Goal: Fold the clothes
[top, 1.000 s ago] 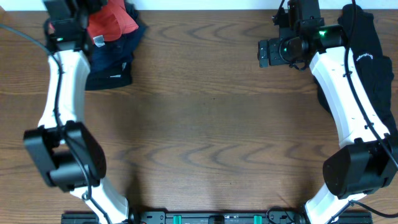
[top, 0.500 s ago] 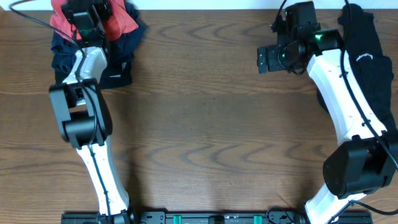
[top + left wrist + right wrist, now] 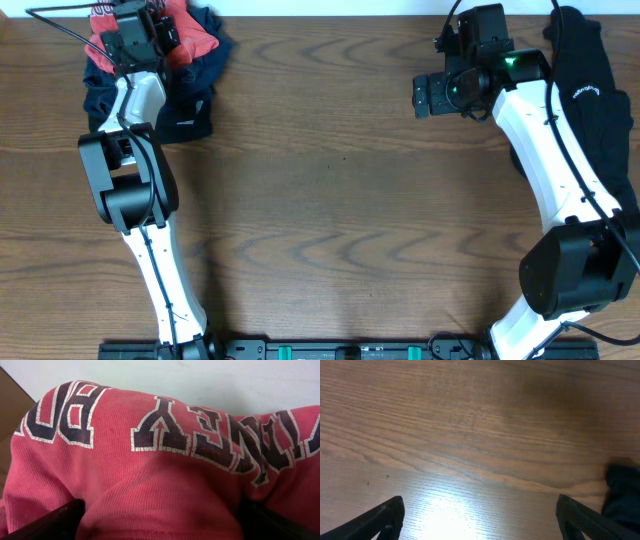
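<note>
The clothes lie in two places. A coral-red T-shirt (image 3: 195, 38) with white-and-navy lettering (image 3: 200, 430) tops a heap of dark navy garments (image 3: 185, 105) at the table's back left corner. My left gripper (image 3: 138, 24) is pressed down into this shirt. Its jaws stand wide open, and red fabric (image 3: 160, 505) bulges up between the two fingers (image 3: 55, 524). A black garment (image 3: 590, 85) with small white logos lies along the right edge, partly under my right arm. My right gripper (image 3: 432, 92) hovers open over bare wood (image 3: 470, 435), holding nothing.
The wooden table (image 3: 340, 220) stretches between the two arms. A corner of the black garment (image 3: 624, 491) shows at the right of the right wrist view. A pale wall (image 3: 200, 377) rises behind the red shirt.
My left arm has swung its elbow inward and the gripper has come down onto the red shirt, its jaws spreading a little wider. The right arm has barely moved.
</note>
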`<state>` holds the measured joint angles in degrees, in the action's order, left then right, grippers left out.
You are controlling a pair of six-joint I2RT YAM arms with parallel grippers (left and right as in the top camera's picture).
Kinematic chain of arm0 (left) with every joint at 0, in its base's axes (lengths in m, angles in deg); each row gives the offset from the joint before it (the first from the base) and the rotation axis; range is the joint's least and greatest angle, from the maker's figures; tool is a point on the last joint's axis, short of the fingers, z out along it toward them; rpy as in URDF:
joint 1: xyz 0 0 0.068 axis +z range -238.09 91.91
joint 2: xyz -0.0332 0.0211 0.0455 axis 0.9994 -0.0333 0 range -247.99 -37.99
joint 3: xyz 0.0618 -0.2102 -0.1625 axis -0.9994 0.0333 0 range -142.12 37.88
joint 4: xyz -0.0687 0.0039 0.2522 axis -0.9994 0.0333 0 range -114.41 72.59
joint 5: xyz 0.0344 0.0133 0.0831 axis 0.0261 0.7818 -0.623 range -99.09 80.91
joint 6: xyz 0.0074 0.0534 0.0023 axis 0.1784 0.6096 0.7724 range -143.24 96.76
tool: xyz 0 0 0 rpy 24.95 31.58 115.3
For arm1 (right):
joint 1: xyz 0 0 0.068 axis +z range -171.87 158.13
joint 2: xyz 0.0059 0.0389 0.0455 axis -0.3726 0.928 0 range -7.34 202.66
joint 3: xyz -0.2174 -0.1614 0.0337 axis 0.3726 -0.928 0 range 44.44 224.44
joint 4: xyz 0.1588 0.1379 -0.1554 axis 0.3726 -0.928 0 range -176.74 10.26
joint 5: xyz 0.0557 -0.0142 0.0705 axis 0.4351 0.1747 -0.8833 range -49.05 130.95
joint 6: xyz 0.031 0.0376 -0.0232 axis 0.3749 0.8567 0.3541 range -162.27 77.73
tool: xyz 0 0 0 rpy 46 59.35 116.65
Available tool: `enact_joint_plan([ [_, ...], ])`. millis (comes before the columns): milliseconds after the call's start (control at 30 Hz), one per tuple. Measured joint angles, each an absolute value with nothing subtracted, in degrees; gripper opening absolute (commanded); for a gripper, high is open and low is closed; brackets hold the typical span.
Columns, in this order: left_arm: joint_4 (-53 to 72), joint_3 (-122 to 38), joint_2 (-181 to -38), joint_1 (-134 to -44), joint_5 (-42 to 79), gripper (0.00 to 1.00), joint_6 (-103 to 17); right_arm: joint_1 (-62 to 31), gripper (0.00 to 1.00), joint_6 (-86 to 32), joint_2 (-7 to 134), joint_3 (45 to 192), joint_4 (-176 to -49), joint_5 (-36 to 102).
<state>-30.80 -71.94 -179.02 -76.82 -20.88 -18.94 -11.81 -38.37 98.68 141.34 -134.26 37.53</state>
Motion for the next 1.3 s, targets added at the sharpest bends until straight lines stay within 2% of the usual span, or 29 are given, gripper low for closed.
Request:
enact_joint_plan([
  [367,-29.16,-71.11,-177.08,-76.89,-20.88,0.98,-18.94,-11.81,0.96,-38.43,98.68,141.32,-130.41,37.31],
  [567,-15.74,-68.77,-168.64,-76.8,-21.32,0.98,-19.31,-11.81,0.99,-39.61,98.68,142.15,-129.52,38.03],
  [733,-2.54,-67.72,-157.34,-76.21,-21.23,0.98,-25.11,-11.81,0.99,-40.55,98.63,147.0,-130.04,40.13],
  [967,12.15,-67.9,-141.58,-75.69,-13.45,0.98,-29.61,-11.81,0.99,-41.3,94.11,151.44,-130.0,43.63],
  [1133,19.32,-67.92,-137.73,-75.82,-9.84,0.98,-30.53,-11.81,0.99,-41.34,87.14,151.85,-130.06,44.83],
  [1300,20.85,-67.9,-138.1,-75.79,-8.57,0.98,-30.77,-11.81,0.99,-41.43,81.54,152.86,-132.01,44.59],
])
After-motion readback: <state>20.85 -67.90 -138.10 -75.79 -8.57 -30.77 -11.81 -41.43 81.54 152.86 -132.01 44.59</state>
